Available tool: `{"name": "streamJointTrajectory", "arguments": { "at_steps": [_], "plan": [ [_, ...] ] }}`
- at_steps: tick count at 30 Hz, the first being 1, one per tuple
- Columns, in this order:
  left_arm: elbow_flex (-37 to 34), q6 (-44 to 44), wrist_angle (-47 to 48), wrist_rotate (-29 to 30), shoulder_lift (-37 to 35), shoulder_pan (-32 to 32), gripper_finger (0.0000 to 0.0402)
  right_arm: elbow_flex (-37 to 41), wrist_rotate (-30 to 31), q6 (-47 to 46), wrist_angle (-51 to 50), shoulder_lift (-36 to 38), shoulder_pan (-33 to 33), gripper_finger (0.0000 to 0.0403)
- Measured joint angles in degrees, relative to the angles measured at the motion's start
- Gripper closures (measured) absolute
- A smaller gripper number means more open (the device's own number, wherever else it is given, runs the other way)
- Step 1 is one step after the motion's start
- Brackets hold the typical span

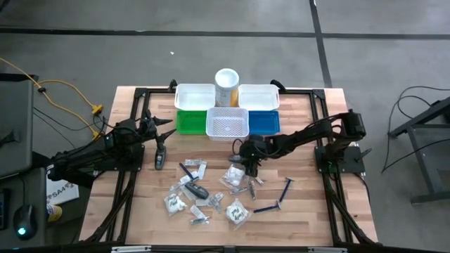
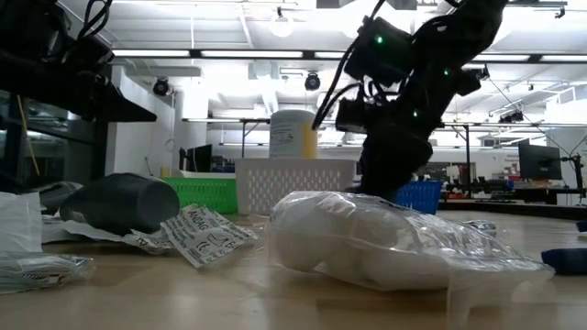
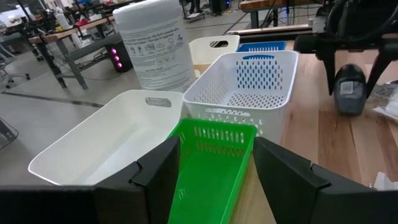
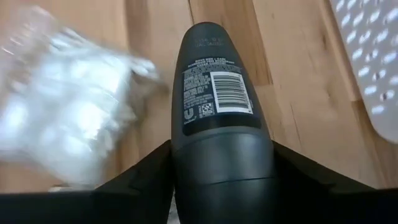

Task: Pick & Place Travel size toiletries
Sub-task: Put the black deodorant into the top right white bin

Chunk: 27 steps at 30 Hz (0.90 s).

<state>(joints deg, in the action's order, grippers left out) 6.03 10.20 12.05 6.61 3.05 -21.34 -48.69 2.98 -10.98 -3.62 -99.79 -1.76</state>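
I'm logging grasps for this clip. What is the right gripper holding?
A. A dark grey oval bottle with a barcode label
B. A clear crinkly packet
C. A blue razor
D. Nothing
A: in the right wrist view the dark grey oval bottle, barcode label showing, sits clamped between the jaws of the right gripper, above the wooden table.

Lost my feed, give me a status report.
Right hand shut on dark grey deodorant, near white mesh bin. Left hand open, empty, facing green bin. Packets remain on table.
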Motion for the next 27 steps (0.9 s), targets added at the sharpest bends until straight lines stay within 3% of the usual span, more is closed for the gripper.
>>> {"name": "streamJointTrajectory", "arguments": {
  "at_steps": [7, 13, 17, 27],
  "plan": [
    [0.0, 0.0, 0.0, 0.0, 0.0, 0.0, 0.0199, -1.5, -1.9, -4.2, -2.2, 6.9, 0.3, 0.0199],
    [0.0, 0.0, 0.0, 0.0, 0.0, 0.0, 0.0199, -2.1, 12.2, -1.9, -7.9, 16.4, 3.9, 0.0196],
    [0.0, 0.0, 0.0, 0.0, 0.0, 0.0, 0.0199, -2.2, 18.9, 2.9, -10.9, 19.4, 10.7, 0.0187],
    [0.0, 0.0, 0.0, 0.0, 0.0, 0.0, 0.0199, -2.1, 19.0, 20.4, -10.4, 18.2, 29.6, 0.0188]
  ]
}}
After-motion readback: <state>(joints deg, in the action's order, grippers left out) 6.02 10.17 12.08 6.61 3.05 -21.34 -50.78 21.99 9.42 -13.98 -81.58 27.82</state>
